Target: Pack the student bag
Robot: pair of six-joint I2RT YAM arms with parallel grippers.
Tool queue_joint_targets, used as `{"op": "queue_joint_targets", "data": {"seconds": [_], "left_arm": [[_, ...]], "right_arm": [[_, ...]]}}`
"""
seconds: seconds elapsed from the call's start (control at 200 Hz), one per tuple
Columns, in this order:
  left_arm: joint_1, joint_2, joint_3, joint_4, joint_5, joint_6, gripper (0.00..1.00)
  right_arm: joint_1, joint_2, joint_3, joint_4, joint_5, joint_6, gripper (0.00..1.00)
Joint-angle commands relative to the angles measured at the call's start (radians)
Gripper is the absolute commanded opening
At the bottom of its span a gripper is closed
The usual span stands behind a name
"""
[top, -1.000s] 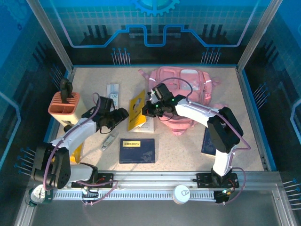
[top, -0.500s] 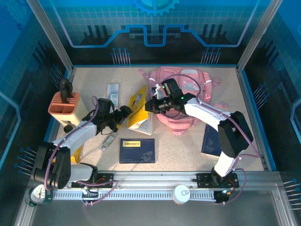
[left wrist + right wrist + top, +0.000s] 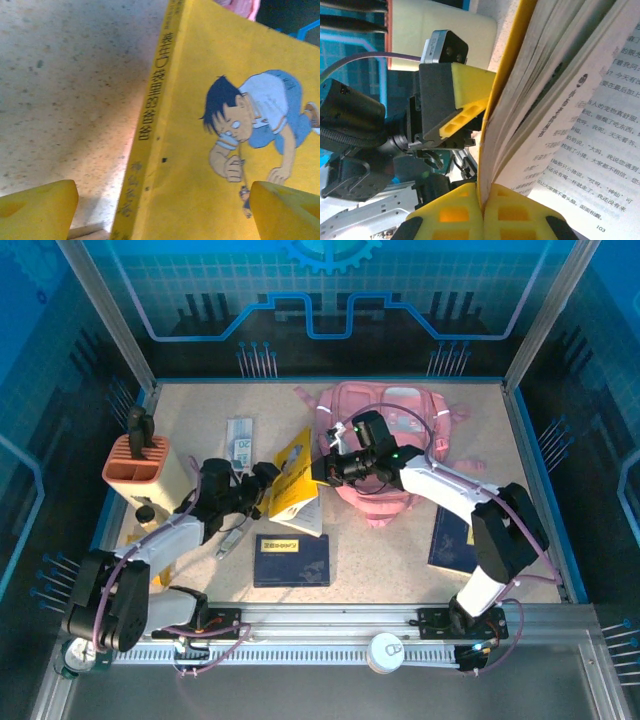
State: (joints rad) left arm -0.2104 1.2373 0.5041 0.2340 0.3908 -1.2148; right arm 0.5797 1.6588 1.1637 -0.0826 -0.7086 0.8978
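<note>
The student bag (image 3: pixel 400 412), a soft pink backpack, lies at the back right of the table. My right gripper (image 3: pixel 322 472) is shut on the top edge of a yellow book (image 3: pixel 290 488), pinching its cover and a few pages (image 3: pixel 482 197). The book (image 3: pixel 555 95) hangs tilted with its pages fanning open. My left gripper (image 3: pixel 265 480) stands open right against the book's yellow cover (image 3: pixel 200 125), which bears a cartoon boy. Its fingers (image 3: pixel 37 210) frame the spine and cover without closing on them. A corner of the pink bag (image 3: pixel 241 5) peeks past the book.
A salmon pen holder (image 3: pixel 137 462) stands at the left edge. A dark blue booklet (image 3: pixel 292 560) lies near the front. Another dark book (image 3: pixel 450 540) lies at the right under my right arm. A clear ruler pack (image 3: pixel 238 443) and a small silver item (image 3: pixel 232 538) lie nearby.
My right gripper has raised the yellow book and tilted it up. My left gripper has opened wider and moved right, up against the book's cover.
</note>
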Motion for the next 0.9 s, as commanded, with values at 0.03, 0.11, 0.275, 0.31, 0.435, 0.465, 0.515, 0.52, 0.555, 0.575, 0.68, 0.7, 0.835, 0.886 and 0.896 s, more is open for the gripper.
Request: {"op": "queue_joint_targets", "data": {"seconds": [0.03,0.11,0.275,0.31,0.435,0.465,0.515,0.52,0.555,0.575,0.68,0.7,0.835,0.886,0.896], "left_arm": [[-0.001,-0.041,-0.021,0.137,0.034,-0.107,0.88],[-0.006,-0.064,-0.023,0.16,0.033,-0.122,0.84],[-0.006,-0.1,0.006,0.141,0.055,-0.101,0.67],[-0.006,-0.107,0.011,0.134,0.056,-0.096,0.63],[-0.009,-0.116,0.023,0.152,0.069,-0.105,0.52],[-0.013,-0.121,0.028,0.145,0.069,-0.102,0.5],[-0.019,-0.127,0.035,0.133,0.064,-0.098,0.47],[-0.019,-0.128,0.035,0.132,0.063,-0.096,0.46],[-0.023,-0.13,0.037,0.128,0.058,-0.094,0.44],[-0.025,-0.13,0.04,0.122,0.054,-0.092,0.42],[-0.03,-0.131,0.046,0.114,0.049,-0.087,0.35],[-0.033,-0.133,0.047,0.111,0.047,-0.087,0.33],[-0.04,-0.141,0.074,0.078,0.036,-0.065,0.23],[-0.041,-0.142,0.083,0.065,0.034,-0.062,0.19],[-0.042,-0.141,0.084,0.065,0.033,-0.063,0.19]], "right_arm": [[-0.013,-0.06,-0.025,0.125,-0.074,0.038,0.0],[-0.021,-0.064,-0.04,0.108,-0.072,0.028,0.0],[-0.04,-0.086,-0.083,0.113,-0.068,0.03,0.0],[-0.04,-0.089,-0.082,0.102,-0.062,0.021,0.0],[-0.041,-0.08,-0.08,0.079,-0.066,0.012,0.0],[-0.042,-0.08,-0.081,0.079,-0.064,0.01,0.0],[-0.041,-0.079,-0.077,0.072,-0.062,0.008,0.0],[-0.041,-0.078,-0.077,0.072,-0.062,0.008,0.0],[-0.043,-0.078,-0.078,0.067,-0.058,0.006,0.0],[-0.043,-0.077,-0.079,0.066,-0.057,0.006,0.0],[-0.048,-0.08,-0.082,0.061,-0.055,0.002,0.0],[-0.048,-0.08,-0.084,0.058,-0.056,0.0,0.0],[-0.054,-0.087,-0.086,0.016,-0.039,-0.025,0.0],[-0.054,-0.084,-0.086,0.017,-0.048,-0.023,0.0],[-0.053,-0.083,-0.085,0.017,-0.049,-0.022,0.0]]}}
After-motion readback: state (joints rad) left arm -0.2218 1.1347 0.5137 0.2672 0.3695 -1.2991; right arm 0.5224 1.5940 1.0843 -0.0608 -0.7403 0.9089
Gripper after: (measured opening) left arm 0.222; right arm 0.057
